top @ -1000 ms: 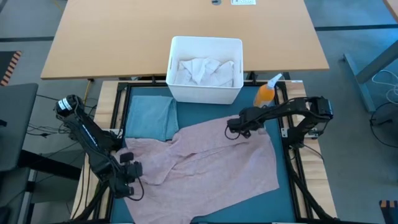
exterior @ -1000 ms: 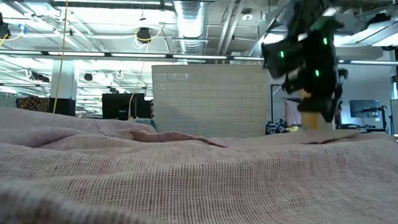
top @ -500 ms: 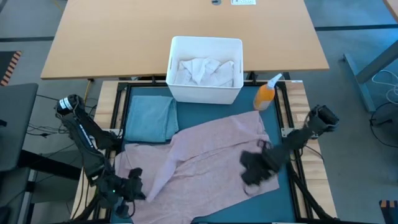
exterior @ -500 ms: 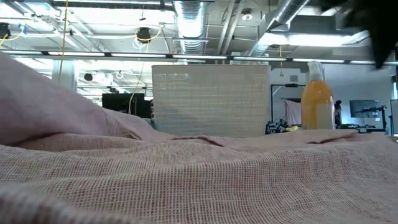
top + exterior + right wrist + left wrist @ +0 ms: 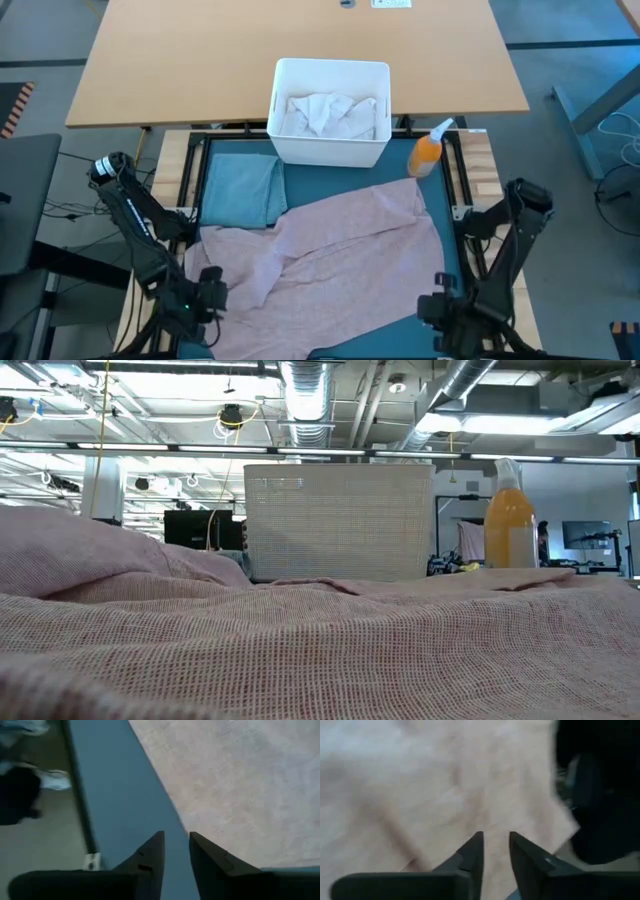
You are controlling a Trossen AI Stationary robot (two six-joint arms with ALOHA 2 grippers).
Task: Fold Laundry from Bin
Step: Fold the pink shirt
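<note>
Teal-blue table mat (image 5: 458,265) over a wooden-edged work surface. On it: dusty pink shirt (image 5: 340,255), spread flat and creased; folded teal cloth (image 5: 240,190) beside it; white bin (image 5: 330,150) holding white cloth (image 5: 325,113); orange spray bottle (image 5: 427,150), upright near the bin.

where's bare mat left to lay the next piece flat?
Not much. The pink shirt covers most of the teal mat. Bare strips: along the mat's right edge beside the shirt, and the near right corner by the right gripper. Back is crowded: folded teal cloth, bin, orange spray bottle.
</note>
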